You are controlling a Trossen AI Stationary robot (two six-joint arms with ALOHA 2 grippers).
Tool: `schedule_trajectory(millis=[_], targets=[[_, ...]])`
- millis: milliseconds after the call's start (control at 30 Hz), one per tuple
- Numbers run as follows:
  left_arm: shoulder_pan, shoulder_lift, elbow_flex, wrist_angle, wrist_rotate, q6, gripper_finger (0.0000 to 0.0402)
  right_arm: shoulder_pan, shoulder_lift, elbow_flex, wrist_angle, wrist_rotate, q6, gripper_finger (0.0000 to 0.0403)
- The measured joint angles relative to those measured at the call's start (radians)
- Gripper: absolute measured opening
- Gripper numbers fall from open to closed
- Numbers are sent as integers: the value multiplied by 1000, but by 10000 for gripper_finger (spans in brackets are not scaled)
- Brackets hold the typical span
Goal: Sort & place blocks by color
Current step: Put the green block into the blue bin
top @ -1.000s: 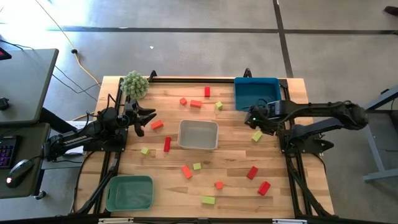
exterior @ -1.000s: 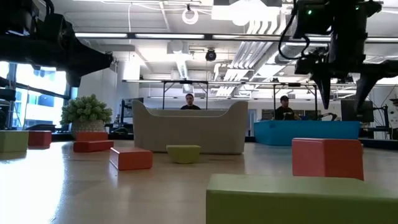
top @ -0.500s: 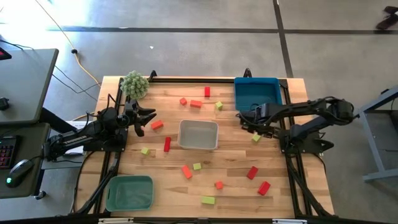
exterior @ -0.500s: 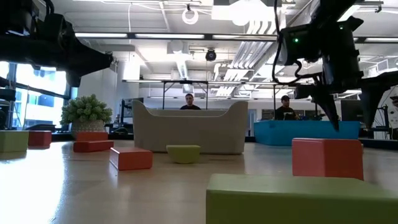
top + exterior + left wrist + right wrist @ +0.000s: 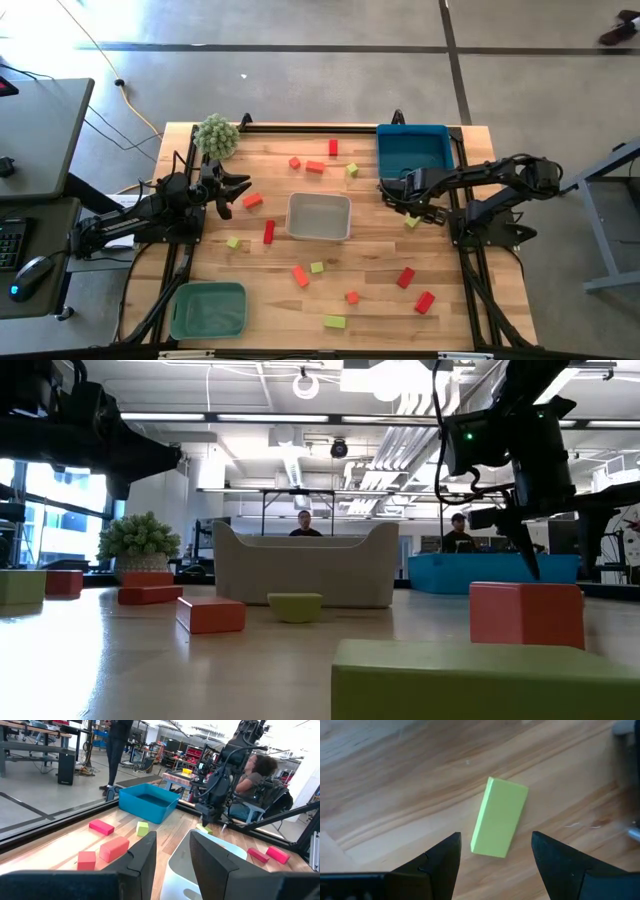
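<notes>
- Right gripper (image 5: 492, 852) sits above a yellow-green bar (image 5: 499, 816) on the counter (image 5: 380, 255), just below the blue tray (image 5: 412, 150) in the high view. Fingers (image 5: 437, 865) spread, one either side of the bar, gripping nothing.
- Bar lies flat on the wood, turned at a slant to the fingers, not touching them.
- Left gripper (image 5: 232, 190) waits at the counter's left edge, near the plant (image 5: 216, 135). Fingers (image 5: 140, 862) apart, empty.
- White tray (image 5: 319, 217) mid-counter, green tray (image 5: 208, 308) at the near-left corner. No blocks visible in any of the three trays.
- Blocks all loose on the counter:
  - far row: small red cube (image 5: 295, 163), orange-red bar (image 5: 315, 167), red block (image 5: 333, 148), yellow-green cube (image 5: 352, 170)
  - left of the white tray: orange-red block (image 5: 252, 200), red bar (image 5: 268, 232), yellow-green cube (image 5: 233, 243)
  - near side: orange-red bar (image 5: 300, 276) beside a yellow-green cube (image 5: 317, 267), small orange-red cube (image 5: 352, 297), yellow-green bar (image 5: 334, 322), two red blocks (image 5: 405, 277) (image 5: 424, 302)
- Low view: two people (image 5: 304, 524) seated in the room behind the counter.
</notes>
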Motion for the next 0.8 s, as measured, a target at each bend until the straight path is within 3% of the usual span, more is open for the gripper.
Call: schedule_trajectory(millis=[467,800], targets=[[0,0,0,0,0,0,106,41,0,-72,51,40,116,232],[0,0,0,0,0,0,106,55,-4,-148,193,82,188,232]])
